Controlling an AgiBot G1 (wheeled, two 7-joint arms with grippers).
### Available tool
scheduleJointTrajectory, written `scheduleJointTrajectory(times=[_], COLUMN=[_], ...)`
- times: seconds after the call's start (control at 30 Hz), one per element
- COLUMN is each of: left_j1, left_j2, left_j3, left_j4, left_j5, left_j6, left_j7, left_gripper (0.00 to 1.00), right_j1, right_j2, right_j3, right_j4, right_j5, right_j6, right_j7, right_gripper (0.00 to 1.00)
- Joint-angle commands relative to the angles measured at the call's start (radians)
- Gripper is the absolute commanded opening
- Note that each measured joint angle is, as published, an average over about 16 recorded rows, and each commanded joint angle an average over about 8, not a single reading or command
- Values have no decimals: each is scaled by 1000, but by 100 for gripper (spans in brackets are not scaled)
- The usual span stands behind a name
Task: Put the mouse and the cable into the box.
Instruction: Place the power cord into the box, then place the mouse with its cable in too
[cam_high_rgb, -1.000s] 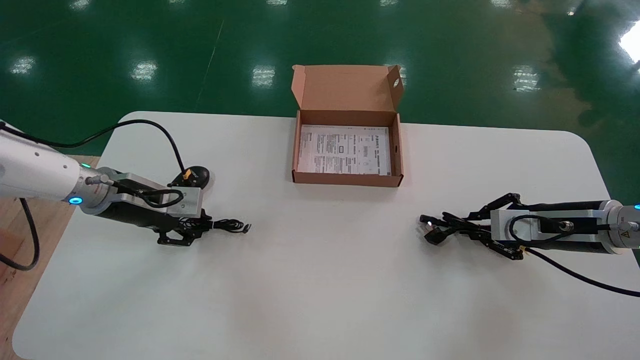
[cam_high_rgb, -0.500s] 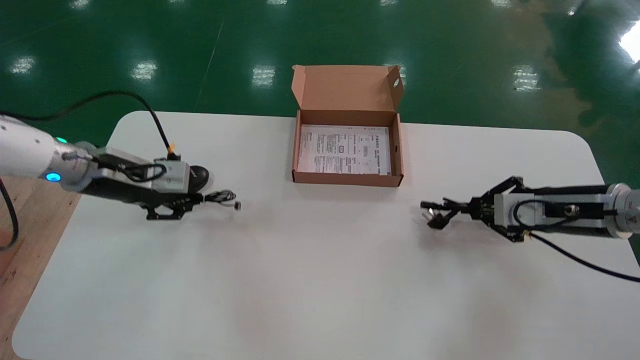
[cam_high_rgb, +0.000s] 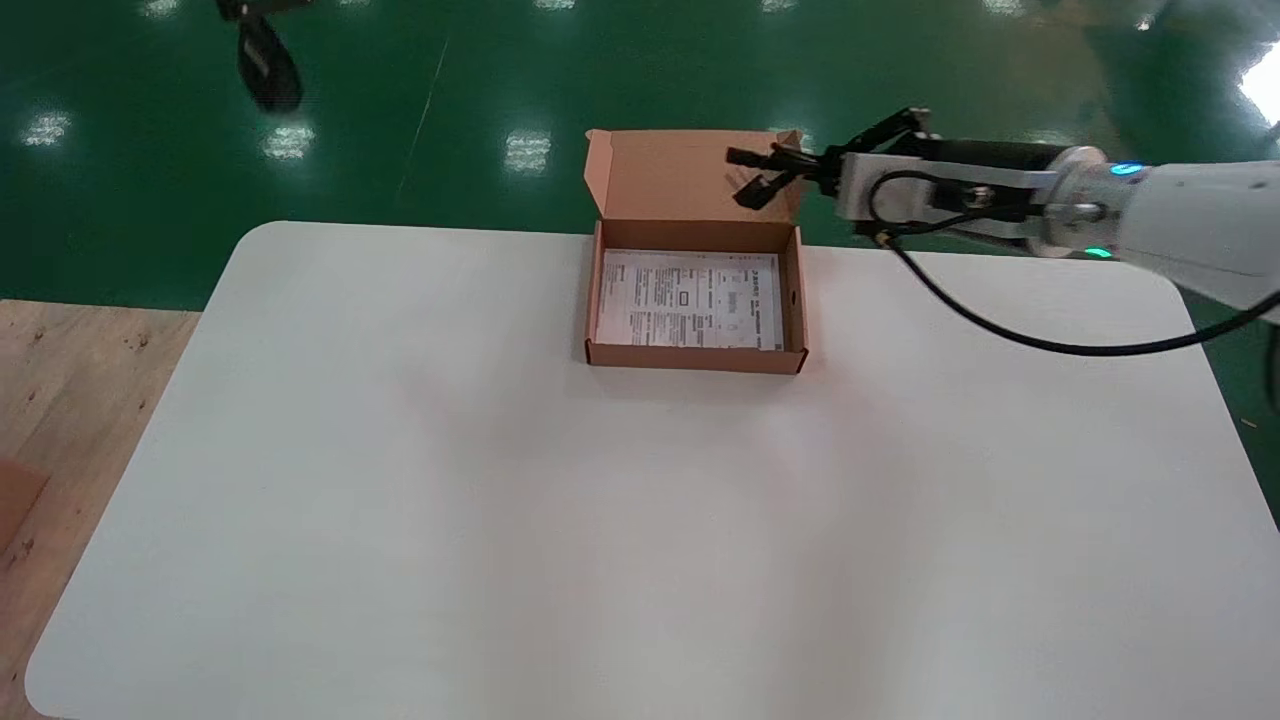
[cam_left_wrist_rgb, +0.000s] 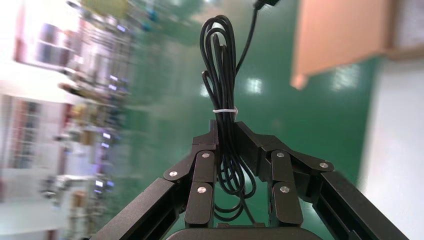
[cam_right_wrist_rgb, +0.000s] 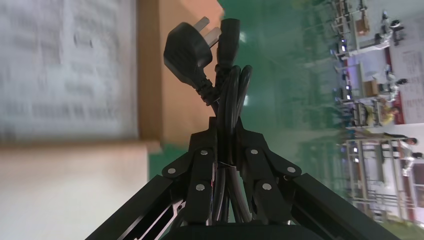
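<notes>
Green floor (cam_high_rgb: 150, 180) behind white surface (cam_high_rgb: 500, 500). Right tool (cam_high_rgb: 790, 170) clamped on coiled power cable (cam_right_wrist_rgb: 231, 90) — plug (cam_right_wrist_rgb: 187, 50) held over far side of open box (cam_high_rgb: 795, 300), which sits mid far edge of surface. Left tool (cam_left_wrist_rgb: 227, 131) clamped on tied mouse cord (cam_left_wrist_rgb: 220, 70), high beyond far-left corner; dark oval shape (cam_high_rgb: 268, 72) there — the mouse.

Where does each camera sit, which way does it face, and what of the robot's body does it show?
Head view: on the head, facing forward and down at the table and open box; shows right arm, right gripper shut on power cable.
Left wrist view: on the left wrist, facing along left gripper, shut on thin cable.
Right wrist view: on the right wrist, facing along the right gripper toward the box.
Shared: head and right wrist views both show box and power cable.
</notes>
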Motion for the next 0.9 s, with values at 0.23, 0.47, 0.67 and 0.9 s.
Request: scheduleJointTrajectory(times=[0.23,0.47,0.67,0.9], left_j1=[-37,-55,-70,-84], left_j2=[33,57,66,67], left_j3=[-3,21,37,48], left_j4=[-35,0,26,50], left_j5=[1,40,68,86], left_j6=[-22,-35,-44,-46], left_j7=[36,25,16,16], left_gripper=[0,0,0,0], right_j1=[-26,-51,-77,-98], right_j2=[-152,-184,-190,-192], right_j3=[15,12,-9,-50], right_j4=[-46,-68,-62,-35], right_j5=[25,43,53,59], right_j6=[109,119,111,95], right_j7=[-72,-115,-109,-78], right_gripper=[0,0,3,82])
